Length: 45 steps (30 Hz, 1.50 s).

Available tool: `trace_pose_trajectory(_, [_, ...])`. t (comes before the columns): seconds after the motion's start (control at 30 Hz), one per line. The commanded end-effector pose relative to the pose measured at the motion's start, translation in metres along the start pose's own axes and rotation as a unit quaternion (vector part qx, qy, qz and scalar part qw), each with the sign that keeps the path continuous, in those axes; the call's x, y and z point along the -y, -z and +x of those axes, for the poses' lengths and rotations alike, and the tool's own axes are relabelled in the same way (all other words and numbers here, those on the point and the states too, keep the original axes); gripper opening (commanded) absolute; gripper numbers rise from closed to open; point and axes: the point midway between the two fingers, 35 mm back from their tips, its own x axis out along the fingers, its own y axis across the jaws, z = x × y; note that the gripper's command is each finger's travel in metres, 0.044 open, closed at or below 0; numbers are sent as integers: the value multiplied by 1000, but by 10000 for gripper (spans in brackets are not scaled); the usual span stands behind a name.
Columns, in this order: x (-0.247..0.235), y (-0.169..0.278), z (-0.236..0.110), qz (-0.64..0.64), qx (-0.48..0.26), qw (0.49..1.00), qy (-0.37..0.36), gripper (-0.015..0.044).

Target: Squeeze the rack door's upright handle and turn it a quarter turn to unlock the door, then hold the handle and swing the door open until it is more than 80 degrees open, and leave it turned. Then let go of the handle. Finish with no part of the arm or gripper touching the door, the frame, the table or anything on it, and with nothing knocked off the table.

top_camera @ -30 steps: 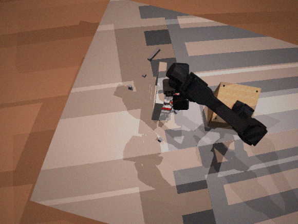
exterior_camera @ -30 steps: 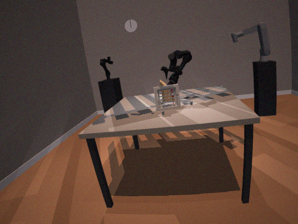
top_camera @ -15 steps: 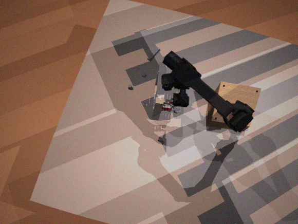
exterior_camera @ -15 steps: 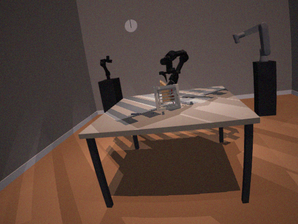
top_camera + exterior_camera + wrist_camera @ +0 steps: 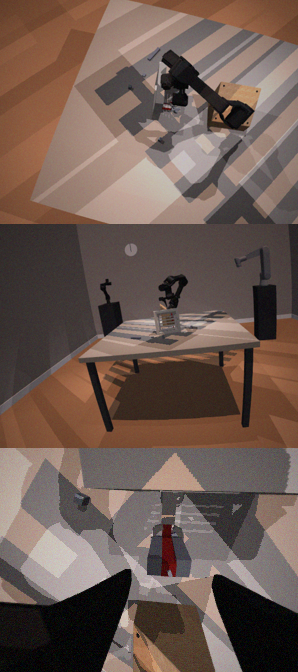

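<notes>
The rack's grey-white frame (image 5: 156,110) (image 5: 156,322) (image 5: 125,470) stands upright on the table. Thin bars and red marks show within its opening in the exterior view; the door's exact angle is not clear. A grey block with a red stripe (image 5: 169,555), seemingly the handle, sticks out from the door side in the wrist view. My gripper (image 5: 171,577) is open and points down above it. The block shows between the two fingertips, a little ahead of them, with no visible contact. The arm partly hides this area in the top view.
A flat grey bar (image 5: 153,54) (image 5: 135,338) and small dark blocks (image 5: 130,87) (image 5: 144,75) lie beyond the frame. Another small block (image 5: 160,140) (image 5: 82,499) lies to one side. A wooden block (image 5: 239,93) stands under the arm's base end.
</notes>
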Motion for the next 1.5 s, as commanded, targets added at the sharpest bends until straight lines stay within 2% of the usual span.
trace_pose_trajectory(0.0, [0, 0, 8, 2, -1, 1000, -3, 288])
trace_pose_trajectory(1.17, [-2, 1, 62, 2, 0, 1000, -4, 288])
trace_pose_trajectory(1.4, [-2, 1, 62, 2, 0, 1000, -4, 105])
trace_pose_trajectory(1.47, [-2, 1, 62, 2, 0, 1000, -4, 91])
